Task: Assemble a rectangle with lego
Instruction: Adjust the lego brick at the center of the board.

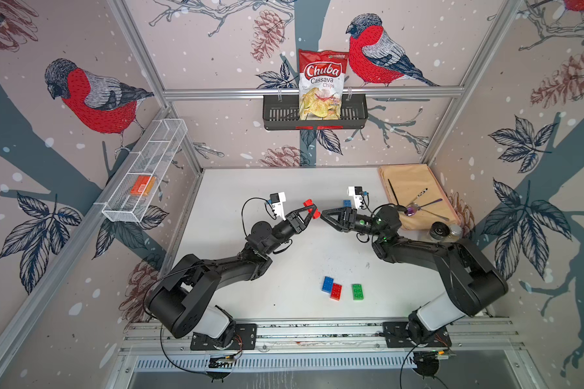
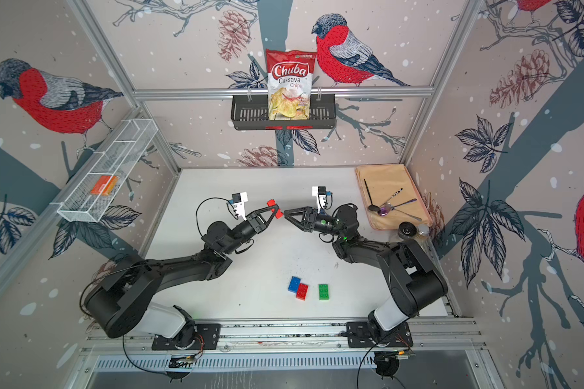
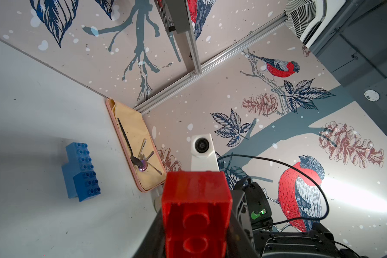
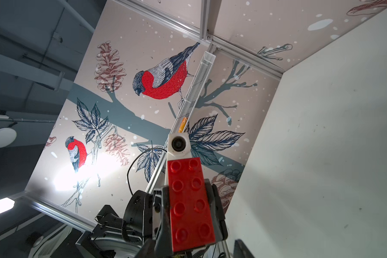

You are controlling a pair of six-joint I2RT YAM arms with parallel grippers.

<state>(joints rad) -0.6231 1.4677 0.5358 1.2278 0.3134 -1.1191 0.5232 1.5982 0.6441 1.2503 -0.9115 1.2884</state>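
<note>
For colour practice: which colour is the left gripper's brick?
Red; the brick shows best in right wrist view.

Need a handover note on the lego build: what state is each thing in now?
Held red brick: off the table, in left tool.
Left tool: shut on it.
Right tool: open, facing it.
Rear blue bricks: joined, on table.
Front blue brick: studs up, touching front red brick.
Front red brick: studs up.
Green brick: alone, studs up.

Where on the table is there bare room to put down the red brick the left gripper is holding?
Widest bare patch: mid-table, between the arms, behind the front brick trio. Also free: the strip by the back wall, behind the left gripper. Crowded: the blue bricks by the right gripper, and the tray.
</note>
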